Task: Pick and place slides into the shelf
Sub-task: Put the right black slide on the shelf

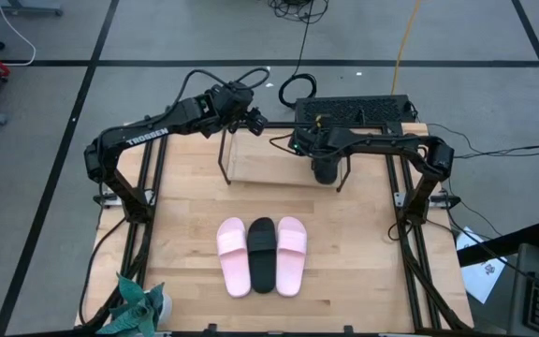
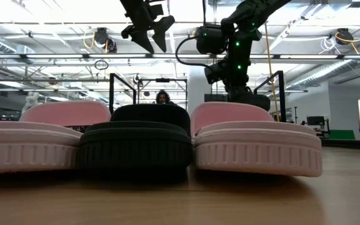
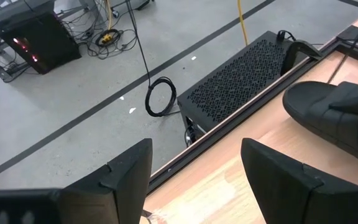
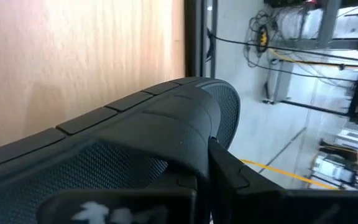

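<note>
A light wooden table (image 1: 185, 225) carries everything. Near its front edge three slides lie side by side, touching — a pink slide (image 1: 233, 256) on the left, a black slide (image 1: 262, 254) between, a second pink slide (image 1: 290, 255) on the right. At the back stands the shelf (image 1: 269, 161), thin black rods over a pale board, resting directly on the tabletop. At the front left corner stands a teal-leaved plant in a white pot — partly over the edge.
</note>
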### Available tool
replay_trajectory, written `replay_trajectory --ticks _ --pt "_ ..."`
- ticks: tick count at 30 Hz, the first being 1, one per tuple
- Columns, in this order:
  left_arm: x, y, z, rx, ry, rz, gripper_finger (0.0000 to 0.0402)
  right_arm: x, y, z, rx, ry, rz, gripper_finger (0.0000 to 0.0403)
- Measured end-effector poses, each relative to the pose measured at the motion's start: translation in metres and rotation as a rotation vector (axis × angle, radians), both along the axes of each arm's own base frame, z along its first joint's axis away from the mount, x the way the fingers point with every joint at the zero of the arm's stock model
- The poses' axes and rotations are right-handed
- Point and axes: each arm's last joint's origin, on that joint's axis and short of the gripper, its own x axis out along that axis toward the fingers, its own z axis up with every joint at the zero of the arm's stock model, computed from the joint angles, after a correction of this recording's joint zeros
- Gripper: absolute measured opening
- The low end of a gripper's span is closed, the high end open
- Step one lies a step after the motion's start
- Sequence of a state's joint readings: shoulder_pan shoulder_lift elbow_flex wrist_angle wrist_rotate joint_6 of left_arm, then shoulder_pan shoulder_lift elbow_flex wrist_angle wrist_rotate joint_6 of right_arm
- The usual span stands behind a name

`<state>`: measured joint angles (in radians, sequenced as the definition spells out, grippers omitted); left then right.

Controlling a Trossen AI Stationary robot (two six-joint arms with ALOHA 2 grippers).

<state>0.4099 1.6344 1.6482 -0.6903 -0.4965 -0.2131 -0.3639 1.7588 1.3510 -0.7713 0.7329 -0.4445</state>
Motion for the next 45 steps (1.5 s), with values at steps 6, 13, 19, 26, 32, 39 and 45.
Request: replay_trajectory --ticks 6,13,19,26,32,39,45 --pt "0.002 -0.005 0.0 0.0 0.0 -0.016 0.0248 -0.001 0.001 -0.001 0.031 -0.024 -0.026 0.0" --pt "0.003 -0.008 0.0 -0.003 -0.003 -0.019 0.0248 -0.001 0.001 -0.001 0.031 -0.027 -0.029 0.0" --pt "0.004 -0.008 0.0 -0.004 -0.004 -0.021 0.0248 -0.003 -0.002 -0.001 0.031 -0.027 -0.04 0.0" --pt "0.004 -0.008 0.0 -0.004 -0.004 -0.02 0.0248 -0.006 -0.012 -0.001 0.025 -0.031 -0.068 0.0" --pt "0.004 -0.008 0.0 -0.003 -0.004 -0.019 0.0248 -0.007 -0.015 -0.008 0.013 -0.038 -0.056 0.0" --pt "0.004 -0.008 0.0 -0.003 -0.004 -0.019 0.0248 -0.014 -0.012 -0.027 -0.043 0.049 -0.023 0.0" --pt "0.004 -0.008 0.0 -0.003 -0.004 -0.018 0.0248 -0.013 -0.012 -0.031 -0.024 0.013 -0.015 0.0"
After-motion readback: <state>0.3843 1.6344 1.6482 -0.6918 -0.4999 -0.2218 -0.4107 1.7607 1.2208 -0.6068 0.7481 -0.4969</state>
